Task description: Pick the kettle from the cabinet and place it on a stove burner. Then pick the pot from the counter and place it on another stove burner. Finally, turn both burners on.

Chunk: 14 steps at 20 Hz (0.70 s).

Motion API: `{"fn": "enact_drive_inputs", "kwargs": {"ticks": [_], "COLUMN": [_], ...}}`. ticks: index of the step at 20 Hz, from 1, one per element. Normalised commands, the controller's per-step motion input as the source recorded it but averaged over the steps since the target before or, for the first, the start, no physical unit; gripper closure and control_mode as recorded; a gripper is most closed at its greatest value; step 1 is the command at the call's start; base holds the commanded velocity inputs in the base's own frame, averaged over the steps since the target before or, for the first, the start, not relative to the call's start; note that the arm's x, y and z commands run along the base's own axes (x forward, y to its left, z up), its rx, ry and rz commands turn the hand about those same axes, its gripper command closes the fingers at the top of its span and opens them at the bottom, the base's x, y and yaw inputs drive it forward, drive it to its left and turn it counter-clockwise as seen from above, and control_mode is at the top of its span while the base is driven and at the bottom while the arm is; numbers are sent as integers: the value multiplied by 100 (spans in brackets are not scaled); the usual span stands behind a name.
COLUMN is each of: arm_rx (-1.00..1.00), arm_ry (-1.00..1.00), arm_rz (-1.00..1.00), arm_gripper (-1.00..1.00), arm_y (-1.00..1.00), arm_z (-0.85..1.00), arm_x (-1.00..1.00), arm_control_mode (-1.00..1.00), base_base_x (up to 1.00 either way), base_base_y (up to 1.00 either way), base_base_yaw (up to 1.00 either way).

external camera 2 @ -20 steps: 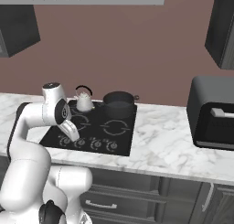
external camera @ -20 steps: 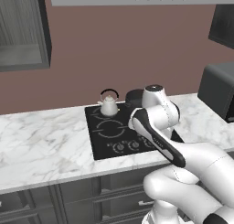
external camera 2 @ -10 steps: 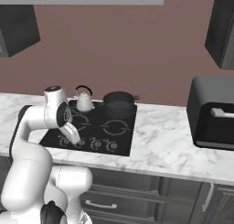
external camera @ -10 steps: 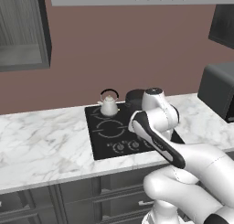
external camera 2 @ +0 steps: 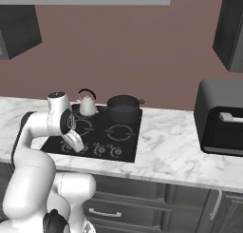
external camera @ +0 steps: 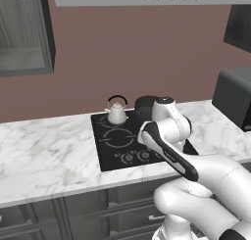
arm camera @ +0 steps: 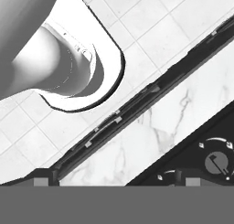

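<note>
Kettle [external camera: 117,113] and pot [external camera 2: 123,109] sit on the cooktop's [external camera 2: 124,147] rear burners, mid-frame, exactly as a second ago.
My forearm has tipped slightly lower over the front knobs [external camera 2: 99,150]; my gripper, jaws spread wide, holds nothing. In the hand view a knob [arm camera: 217,162] shows lower right, beyond the marble counter [arm camera: 137,147] edge. A dark toaster oven [external camera 2: 222,117] stands right.

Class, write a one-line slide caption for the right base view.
Kettle and pot sit on the rear burners of the black cooktop while the white arm bends low at its front edge.
</note>
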Motion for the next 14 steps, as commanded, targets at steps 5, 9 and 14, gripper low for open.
{"fn": "enact_drive_inputs", "kwargs": {"ticks": [5, 9, 14], "arm_rx": [0, 0, 0], "arm_ry": [0, 0, 0], "arm_rz": [-3, -4, -5], "arm_gripper": [-100, -100, -100], "arm_y": [0, 0, 0], "arm_z": [-7, -8, -12], "arm_x": [11, 13, 14], "arm_control_mode": [-100, -100, -100], "base_base_x": [0, 0, 0], "base_base_y": [0, 0, 0], "base_base_yaw": [0, 0, 0]}}
